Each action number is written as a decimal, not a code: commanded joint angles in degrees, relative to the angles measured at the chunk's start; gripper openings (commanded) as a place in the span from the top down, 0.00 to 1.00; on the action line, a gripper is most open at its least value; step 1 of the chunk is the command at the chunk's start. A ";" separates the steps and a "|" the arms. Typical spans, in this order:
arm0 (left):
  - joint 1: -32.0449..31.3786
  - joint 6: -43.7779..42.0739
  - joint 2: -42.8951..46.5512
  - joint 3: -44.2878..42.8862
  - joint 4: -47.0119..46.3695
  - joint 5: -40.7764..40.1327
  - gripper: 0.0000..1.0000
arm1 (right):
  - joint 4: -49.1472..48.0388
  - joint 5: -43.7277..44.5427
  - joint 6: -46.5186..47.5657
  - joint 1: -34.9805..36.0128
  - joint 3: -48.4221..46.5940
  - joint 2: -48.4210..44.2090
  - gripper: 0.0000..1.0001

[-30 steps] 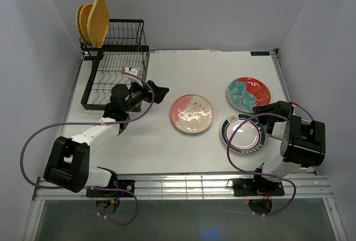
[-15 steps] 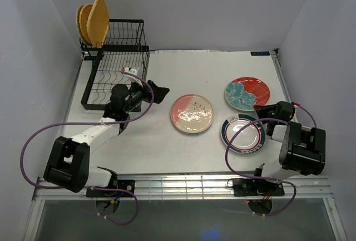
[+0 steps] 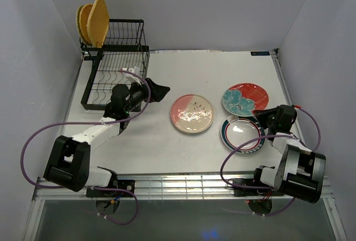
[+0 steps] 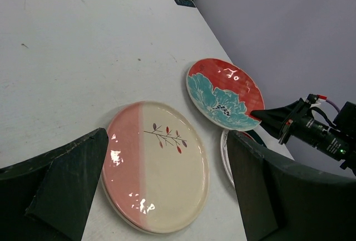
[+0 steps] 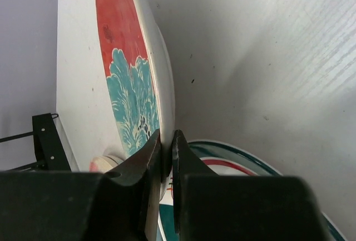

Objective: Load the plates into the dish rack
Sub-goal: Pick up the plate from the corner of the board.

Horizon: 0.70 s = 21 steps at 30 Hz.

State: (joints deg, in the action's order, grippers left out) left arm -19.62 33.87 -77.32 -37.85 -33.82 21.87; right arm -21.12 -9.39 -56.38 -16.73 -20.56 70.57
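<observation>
My right gripper [image 3: 268, 116] is shut on the near rim of the red plate with the teal flower [image 3: 245, 99], seen edge-on between the jaws in the right wrist view [image 5: 133, 79] and face-on in the left wrist view [image 4: 222, 92]. The plate is lifted over the white plate with green rim rings [image 3: 241, 135]. The pink-and-white plate [image 3: 192, 113] lies flat mid-table [image 4: 156, 166]. My left gripper [image 3: 154, 93] is open and empty, left of it. Three yellow-orange woven plates [image 3: 94, 21] stand in the black dish rack [image 3: 114, 68] at the back left.
The rack's lower slot tray [image 3: 111, 88] lies just behind my left arm. Grey walls close the table on three sides. A purple cable [image 3: 33, 141] loops off the left arm, and another [image 3: 233, 157] off the right.
My right gripper has swung inward and nearer, carrying the red plate left and tilting it over the green-rimmed plate. The left gripper has shifted slightly.
</observation>
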 commanded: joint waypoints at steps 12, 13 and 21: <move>-0.68 10.16 -2.83 -1.62 0.43 3.44 0.02 | -7.00 -10.38 -2.42 0.38 -1.06 -14.84 0.92; -0.86 10.34 -3.27 -1.70 0.60 3.97 0.02 | -7.26 -11.52 -2.51 0.38 -0.89 -15.10 0.92; -3.23 10.69 -5.74 -2.50 0.95 6.08 0.02 | -17.37 -20.14 -5.93 1.52 1.49 -13.17 0.92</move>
State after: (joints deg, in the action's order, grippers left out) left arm -21.58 44.10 -83.37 -38.30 -32.82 25.80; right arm -21.26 -20.88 -57.80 -15.92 -17.56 58.15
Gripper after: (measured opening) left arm 0.978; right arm 0.124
